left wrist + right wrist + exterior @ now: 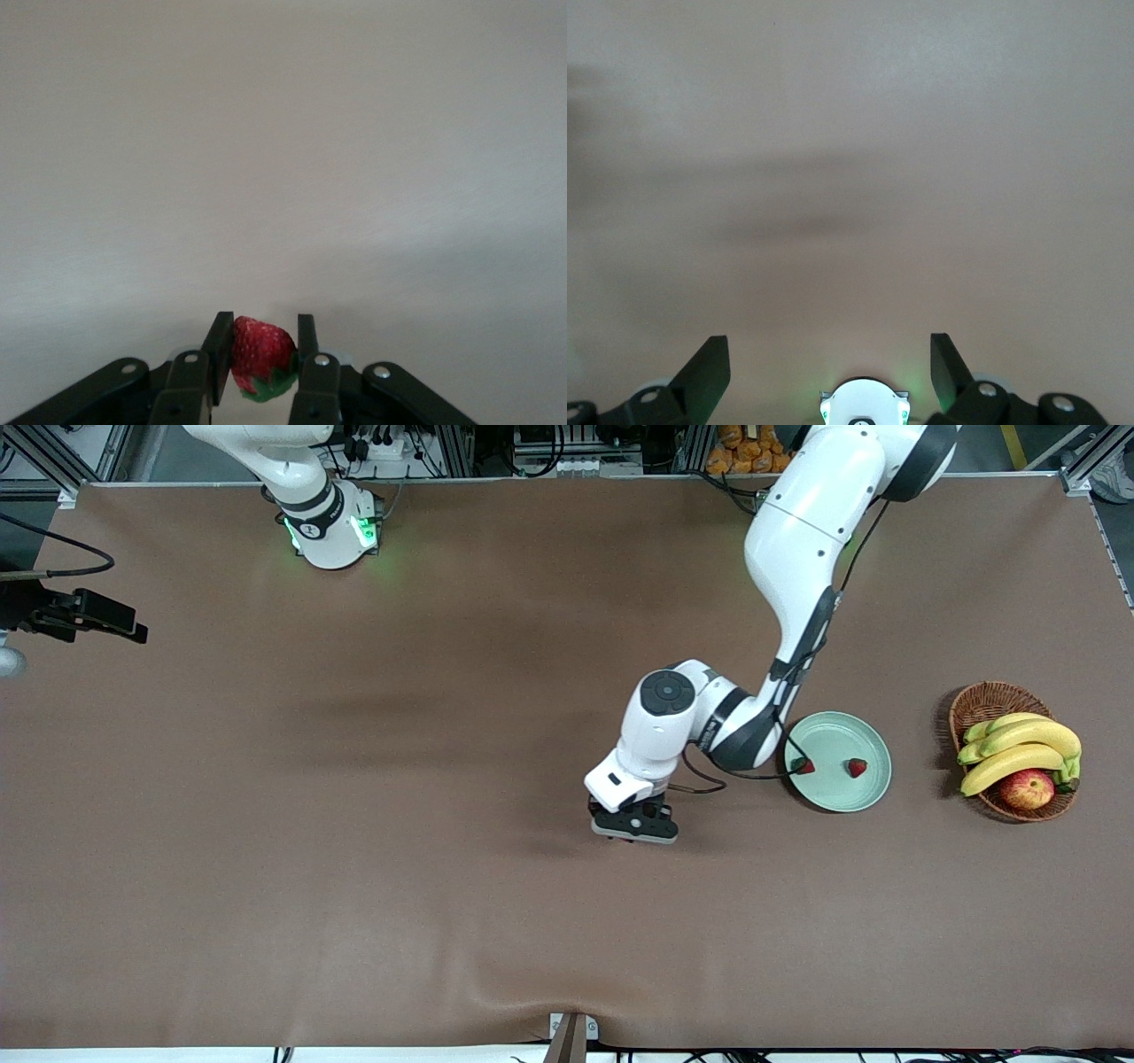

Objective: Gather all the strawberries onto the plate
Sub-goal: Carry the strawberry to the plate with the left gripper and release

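My left gripper (634,828) (264,332) is shut on a red strawberry (260,350) with a green cap, pinched between both fingers. It hangs low over the bare brown tablecloth, beside the plate toward the right arm's end. In the front view the hand hides that berry. The pale mint-green plate (842,790) holds two strawberries, one (804,765) by its rim under the left arm's cable and one (856,767) near its middle. My right gripper (830,354) is open with nothing between its fingers; it waits high over its own base.
A brown wicker basket (979,701) with bananas (1019,746) and a red-yellow apple (1027,788) stands at the left arm's end of the table. A black device (84,614) juts in at the right arm's end.
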Controlling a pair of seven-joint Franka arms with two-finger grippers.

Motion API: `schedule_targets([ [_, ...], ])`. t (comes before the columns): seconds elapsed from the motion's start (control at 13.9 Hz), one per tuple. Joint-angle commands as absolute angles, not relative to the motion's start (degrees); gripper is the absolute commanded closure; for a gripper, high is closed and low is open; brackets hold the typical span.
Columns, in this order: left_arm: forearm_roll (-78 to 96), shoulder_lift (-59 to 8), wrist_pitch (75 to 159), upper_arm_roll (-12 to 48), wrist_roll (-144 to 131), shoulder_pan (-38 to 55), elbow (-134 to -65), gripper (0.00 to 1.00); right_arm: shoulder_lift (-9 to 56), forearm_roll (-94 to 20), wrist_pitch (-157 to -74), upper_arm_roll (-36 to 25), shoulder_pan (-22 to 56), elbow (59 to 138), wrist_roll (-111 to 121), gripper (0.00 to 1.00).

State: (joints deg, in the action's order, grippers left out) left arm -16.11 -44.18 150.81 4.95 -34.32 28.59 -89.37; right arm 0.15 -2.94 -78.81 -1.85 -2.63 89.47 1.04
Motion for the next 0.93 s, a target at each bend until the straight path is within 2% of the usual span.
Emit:
schedule_targets([
  [0.0,-16.7,-35.2,150.8,5.4,-31.6,25.3,-102.3,0.98,-0.3,-2.6,-78.8,-1.3,-3.3,89.8,1.3,0.0],
  [0.43,-16.7,-23.5,150.8,5.4,-24.2,18.8,-116.9,0.99,-0.3,-2.6,-78.7,-1.2,-2.8,90.4,1.1,0.0],
  [0.72,-16.7,-19.1,150.7,5.7,-18.4,12.1,-124.3,0.96,-0.2,-2.6,-78.7,-1.2,-2.4,90.4,1.0,0.0],
  [0.86,-16.7,-18.5,150.6,5.7,-14.6,8.0,-126.6,0.84,0.3,-2.6,-78.8,-1.2,-2.3,90.4,1.0,0.0],
])
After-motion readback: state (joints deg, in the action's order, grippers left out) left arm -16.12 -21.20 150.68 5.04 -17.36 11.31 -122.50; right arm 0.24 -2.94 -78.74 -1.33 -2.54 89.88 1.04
